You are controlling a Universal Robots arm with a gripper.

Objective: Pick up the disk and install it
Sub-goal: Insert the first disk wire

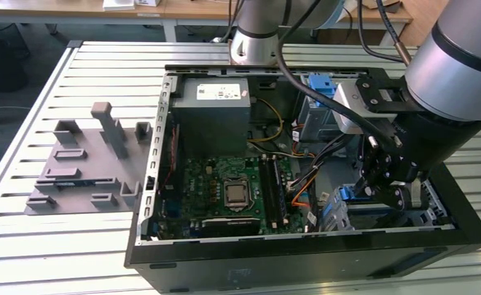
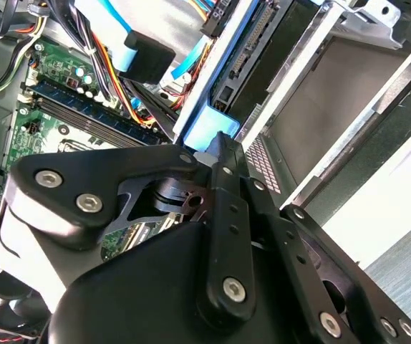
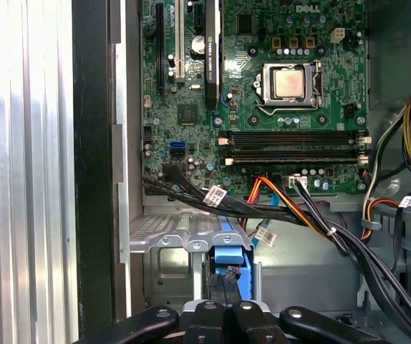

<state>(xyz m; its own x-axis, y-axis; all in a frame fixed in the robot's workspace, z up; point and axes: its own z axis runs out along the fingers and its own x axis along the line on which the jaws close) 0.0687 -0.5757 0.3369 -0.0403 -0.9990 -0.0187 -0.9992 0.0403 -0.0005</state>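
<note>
One arm [image 1: 457, 67] bent down; pincer [image 3: 227, 297] seemingly on disk [image 3: 231, 259].

Slatted table [image 1: 27, 246]: computer case [image 1: 306, 258], probably fixture plate [image 1: 85, 166].

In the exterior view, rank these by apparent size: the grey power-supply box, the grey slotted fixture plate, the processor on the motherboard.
1. Grey slotted fixture plate, widest footprint, on the table.
2. Grey power-supply box, somewhat smaller, though it lies farther back, so this ranking is unsure.
3. Processor, clearly smallest.

Slatted metal worktable [image 1: 51, 246] w/ pale ribs, evenly lit. Wooden desk [image 1: 76, 9] behind, w/ white legs. Dark bluish floor [image 1: 15, 74] at exterior view's left.
</note>
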